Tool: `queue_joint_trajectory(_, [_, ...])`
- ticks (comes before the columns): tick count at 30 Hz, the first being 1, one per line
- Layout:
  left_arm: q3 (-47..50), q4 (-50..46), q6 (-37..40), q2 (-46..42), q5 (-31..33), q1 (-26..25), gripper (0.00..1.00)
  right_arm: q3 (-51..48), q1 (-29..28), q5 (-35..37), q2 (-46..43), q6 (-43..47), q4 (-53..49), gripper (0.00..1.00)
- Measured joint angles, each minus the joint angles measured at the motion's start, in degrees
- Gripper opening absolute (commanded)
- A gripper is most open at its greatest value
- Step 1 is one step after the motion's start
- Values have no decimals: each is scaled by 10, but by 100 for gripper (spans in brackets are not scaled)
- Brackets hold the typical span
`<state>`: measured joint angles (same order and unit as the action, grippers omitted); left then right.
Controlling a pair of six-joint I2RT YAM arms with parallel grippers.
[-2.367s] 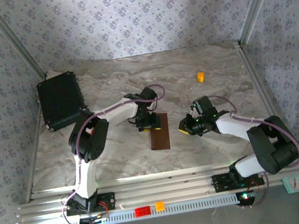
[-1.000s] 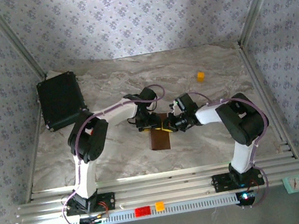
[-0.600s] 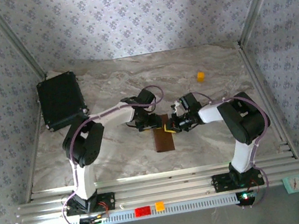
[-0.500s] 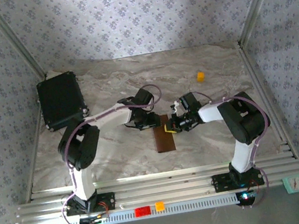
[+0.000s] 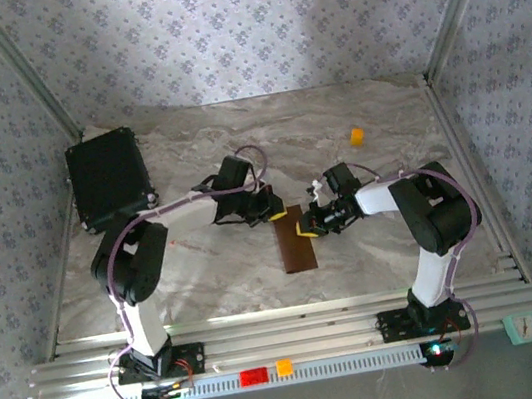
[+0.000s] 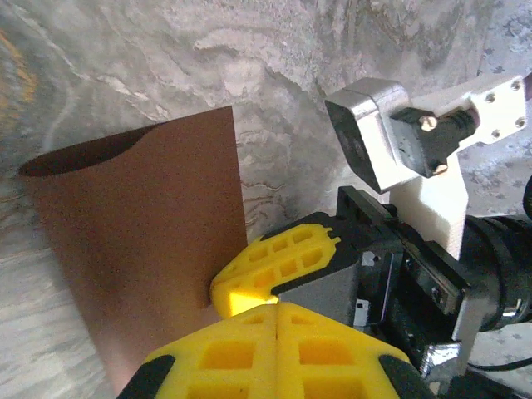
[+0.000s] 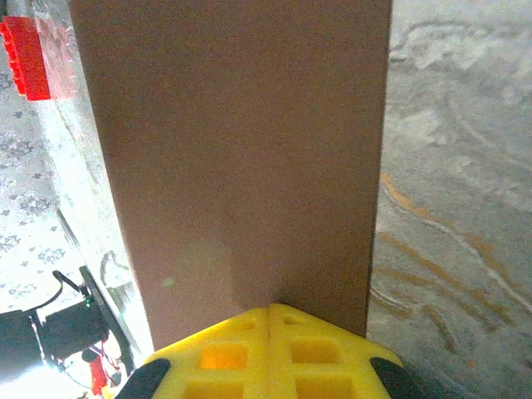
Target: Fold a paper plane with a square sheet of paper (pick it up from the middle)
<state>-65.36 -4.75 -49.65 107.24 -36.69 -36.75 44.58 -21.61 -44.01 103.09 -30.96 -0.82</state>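
The left hand (image 5: 276, 215) has just risen off the sheet of paper (image 5: 296, 247), and its fingers, which were spread a second ago, are now pressed together on nothing. The right hand (image 5: 303, 226) has come in from the right side during the same time. It now stands at the right long edge of the paper, also with fingers pressed together. The paper slid a little toward the right while this happened.

In the right wrist view the closed tips (image 7: 270, 314) sit on the long edge of the paper (image 7: 241, 150), and the paper lies flat in front of them, not between them. So I judge that this hand holds the paper down rather than pinching it.

The paper lies near the middle of the bench (image 5: 206, 270) as a narrow strip, folded in half. In the left wrist view one end of it (image 6: 141, 241) is a bit open and curved, so the crease is not yet sharp. The plane seems to be at an early stage, with the centre fold made and the nose folds not started.

The two hands are very close. The left hand (image 6: 278, 309) is just beside the right hand's yellow finger (image 6: 274, 262), and they could knock each other on the next move. The black case (image 5: 109, 179) and the orange block (image 5: 357, 135) are well apart from the paper. A red block (image 7: 25, 54) lies beyond the paper's other end.
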Motion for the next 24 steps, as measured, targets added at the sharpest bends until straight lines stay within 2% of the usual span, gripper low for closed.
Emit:
queue_joint_trajectory(13, [14,16,-12,49,-42,0,0,1,0,0,0,0,-2,0])
queue_joint_trajectory(24, [36,-25,49,55,-22,7,0,-1,0,0,0,-1,1,0])
